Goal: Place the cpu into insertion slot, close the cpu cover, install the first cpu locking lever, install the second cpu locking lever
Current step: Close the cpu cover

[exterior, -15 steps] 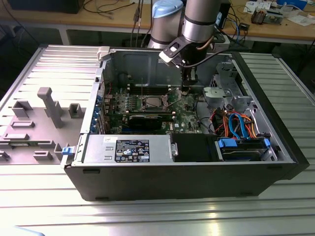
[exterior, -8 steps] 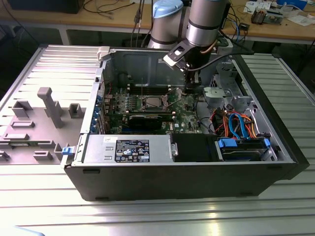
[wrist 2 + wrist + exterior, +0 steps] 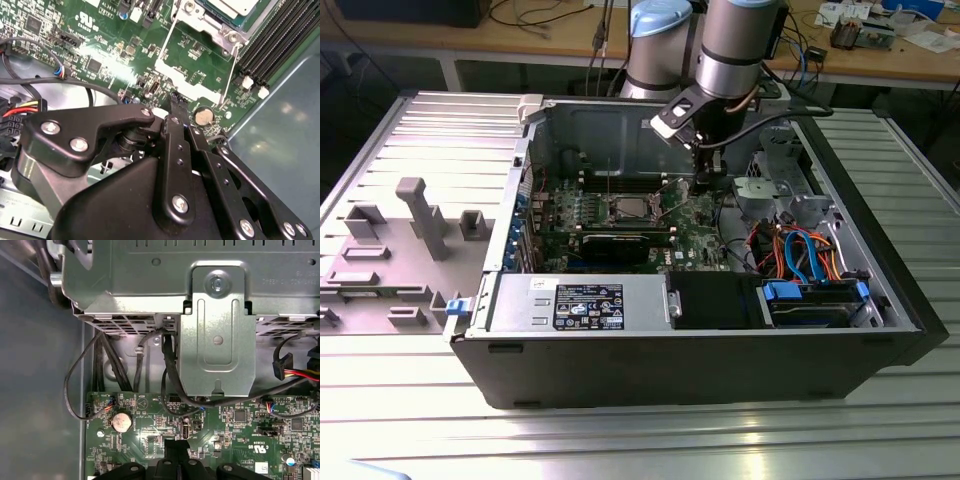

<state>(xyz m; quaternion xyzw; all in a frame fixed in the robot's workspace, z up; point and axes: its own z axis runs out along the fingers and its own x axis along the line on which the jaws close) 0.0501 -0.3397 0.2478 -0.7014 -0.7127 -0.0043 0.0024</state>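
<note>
In the exterior view, the gripper [image 3: 706, 186] is hovering at the insertion slot's [image 3: 625, 208] three o'clock, jaws closed and empty. The second wrist view is showing the cpu [image 3: 239, 6] seated, while the first wrist view is showing a metal bracket [image 3: 217, 340].

One cpu [image 3: 235, 6], two locking levers [image 3: 168, 40], one coin battery [image 3: 120, 422], one arm [image 3: 730, 50].

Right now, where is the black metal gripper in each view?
Exterior view: the black metal gripper hangs inside the open case, over the green circuit board.
Second wrist view: gripper close beside the round silver coin battery.
First wrist view: gripper over the board, apart from that battery.
Shared landmark: the green circuit board.
</note>
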